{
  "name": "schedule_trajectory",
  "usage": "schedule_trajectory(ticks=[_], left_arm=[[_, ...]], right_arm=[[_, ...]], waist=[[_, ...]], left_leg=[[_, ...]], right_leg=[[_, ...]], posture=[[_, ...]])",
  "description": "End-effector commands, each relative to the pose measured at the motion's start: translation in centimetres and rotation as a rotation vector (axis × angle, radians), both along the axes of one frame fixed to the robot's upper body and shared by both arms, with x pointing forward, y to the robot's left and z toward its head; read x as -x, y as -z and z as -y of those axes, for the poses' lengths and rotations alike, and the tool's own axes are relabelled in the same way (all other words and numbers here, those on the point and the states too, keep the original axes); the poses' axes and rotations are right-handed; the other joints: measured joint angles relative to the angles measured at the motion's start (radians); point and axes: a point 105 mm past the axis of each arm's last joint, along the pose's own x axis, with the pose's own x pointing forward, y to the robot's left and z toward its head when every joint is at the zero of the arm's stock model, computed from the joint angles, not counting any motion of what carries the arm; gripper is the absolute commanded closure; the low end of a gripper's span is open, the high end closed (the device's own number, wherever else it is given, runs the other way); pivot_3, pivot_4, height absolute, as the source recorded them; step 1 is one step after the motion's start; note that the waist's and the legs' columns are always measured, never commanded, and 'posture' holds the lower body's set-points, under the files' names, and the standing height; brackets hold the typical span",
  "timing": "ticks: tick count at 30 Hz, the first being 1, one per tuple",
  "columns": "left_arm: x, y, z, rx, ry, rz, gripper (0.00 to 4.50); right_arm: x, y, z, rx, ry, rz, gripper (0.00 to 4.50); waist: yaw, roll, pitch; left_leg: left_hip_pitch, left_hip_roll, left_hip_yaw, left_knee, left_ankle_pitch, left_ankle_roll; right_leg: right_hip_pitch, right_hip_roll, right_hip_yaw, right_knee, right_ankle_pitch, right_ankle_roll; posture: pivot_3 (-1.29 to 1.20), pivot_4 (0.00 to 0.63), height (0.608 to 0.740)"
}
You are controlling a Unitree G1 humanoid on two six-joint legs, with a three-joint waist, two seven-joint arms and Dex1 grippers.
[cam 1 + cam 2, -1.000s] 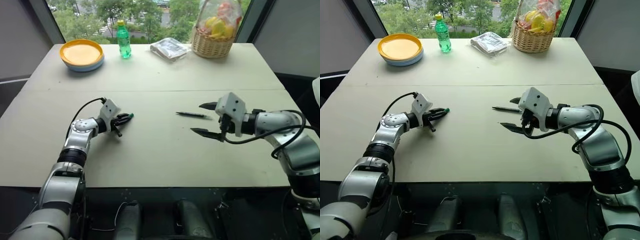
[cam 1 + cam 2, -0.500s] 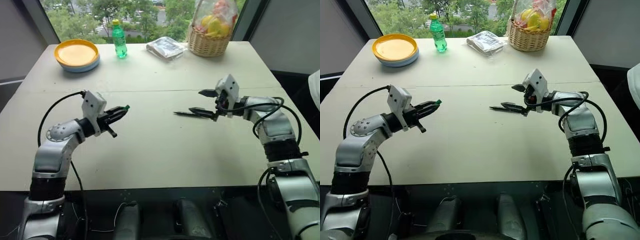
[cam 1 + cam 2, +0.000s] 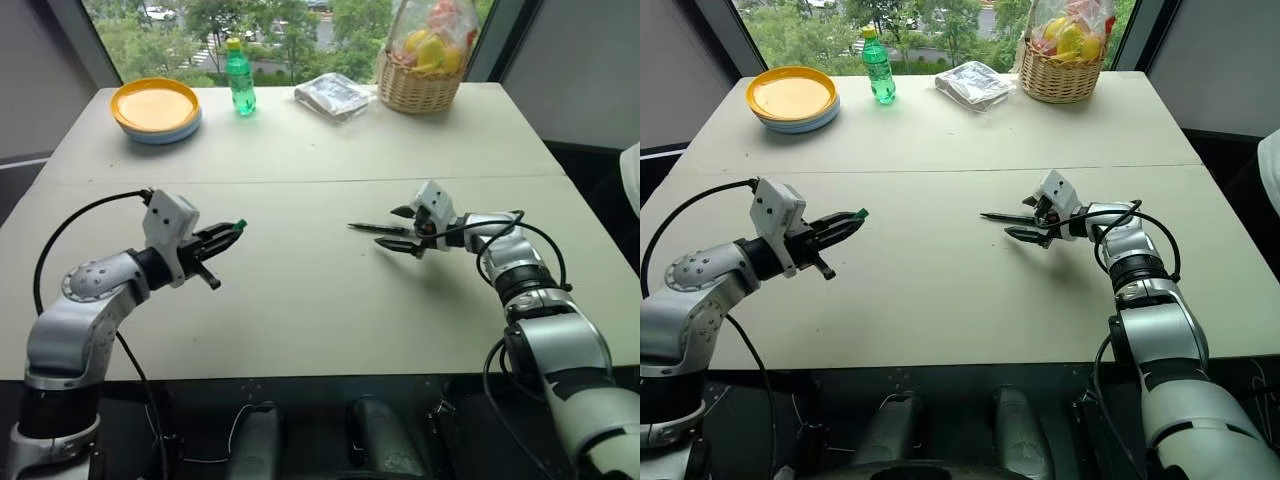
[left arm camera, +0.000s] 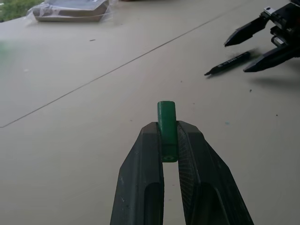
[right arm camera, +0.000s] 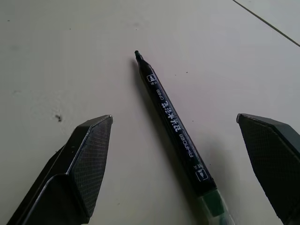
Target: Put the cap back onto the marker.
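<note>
Your left gripper (image 3: 232, 229) hangs above the left half of the pale table (image 3: 300, 290), its two black fingers (image 4: 145, 178) clamped on the cap (image 4: 167, 129), a short green cylinder that juts past the fingertips and points across the tabletop toward the right. From the left wrist you see the cap upright between the pads, held by its lower part, with the marker and the other gripper well apart from it, farther along the table. To the right of the table's middle, the marker (image 3: 378, 228) lies flat on the surface, a thin dark stick with white lettering along its barrel, its slim pointed tip (image 5: 138, 55) aimed toward the left arm and a green band at the opposite end. Your right gripper (image 3: 400, 228) sits low over that marker with its jaws spread wide; one finger (image 5: 82, 159) stands on each side of the barrel, apart from it, and the marker's rear end reaches back between them while the tip pokes out ahead. Nothing is gripped on this side. Along the far edge, left to right, stand a stack of plates (image 3: 157, 109) with a yellow one on top, a green bottle (image 3: 240, 77), a clear-wrapped packet (image 3: 337, 95) and a wicker basket (image 3: 425, 75) of fruit.
</note>
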Motion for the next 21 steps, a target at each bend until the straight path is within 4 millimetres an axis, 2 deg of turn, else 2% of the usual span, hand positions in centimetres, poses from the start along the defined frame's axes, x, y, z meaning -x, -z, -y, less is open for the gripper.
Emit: schedule_trajectory(ticks=[1, 11, 21], left_arm=[[0.3, -1.2, 0.0, -0.013, 0.004, 0.059, 4.46], [0.2, -1.1, 0.4, -0.015, -0.001, 0.078, 4.46], [0.2, -1.7, 0.3, -0.028, -0.010, 0.112, 4.46]], right_arm=[[-0.5, -1.1, 0.0, 0.032, -0.008, 0.048, 0.12], [0.1, 0.7, -0.1, 0.083, -0.047, -0.056, 0.12], [0.9, 2.0, -0.6, 0.020, -0.041, -0.222, 0.12]], waist=[[0.000, 0.000, 0.000], [0.000, 0.000, 0.000], [-0.001, 0.000, 0.000]], left_leg=[[0.000, 0.000, 0.000, 0.000, 0.000, 0.000], [0.000, 0.000, 0.000, 0.000, 0.000, 0.000], [0.001, 0.000, 0.000, 0.000, 0.000, 0.000]], right_leg=[[0.000, 0.000, 0.000, 0.000, 0.000, 0.000], [0.000, 0.000, 0.000, 0.000, 0.000, 0.000], [0.001, 0.000, 0.000, 0.000, 0.000, 0.000]], posture=[[0.00, 0.150, 0.740], [0.00, 0.150, 0.740], [0.00, 0.150, 0.740]])
